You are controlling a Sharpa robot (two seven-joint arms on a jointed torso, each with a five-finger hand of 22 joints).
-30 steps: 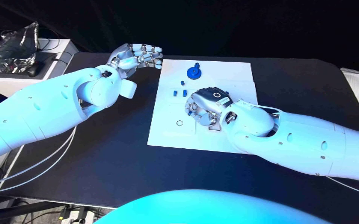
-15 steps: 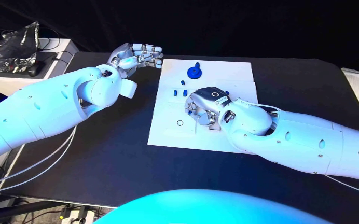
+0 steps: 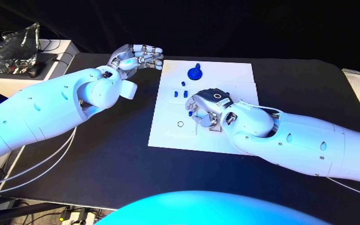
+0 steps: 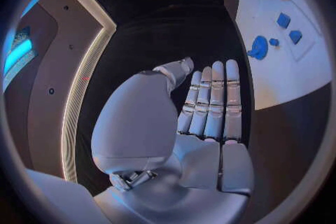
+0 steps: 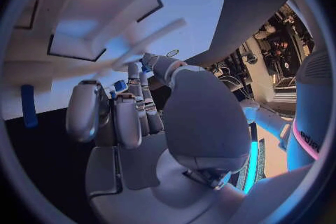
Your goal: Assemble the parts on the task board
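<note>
The white task board [image 3: 225, 76] lies mid-table. On its far part sit a round blue part [image 3: 194, 72] and a few small blue pieces [image 3: 183, 83]; the left wrist view also shows the round part [image 4: 257, 47]. My right hand [image 3: 206, 109] hovers low over the board's middle with its fingers curled down. In the right wrist view a small blue part [image 5: 120, 86] shows released between the opening thumb and fingertips of that hand [image 5: 133, 117]. My left hand [image 3: 139, 57] hangs beside the board's far left corner, its fingers [image 4: 211, 101] straight and holding nothing.
A small ring-shaped hole [image 3: 180, 124] marks the board's near left. A side table with a crinkled foil bag [image 3: 18, 48] stands at the far left. Another blue peg [image 5: 28, 105] lies by the board's edge. Black tabletop [image 3: 112, 147] surrounds the board.
My right hand has shifted only very slightly over the board's middle. The left hand and the loose parts stay where they were.
</note>
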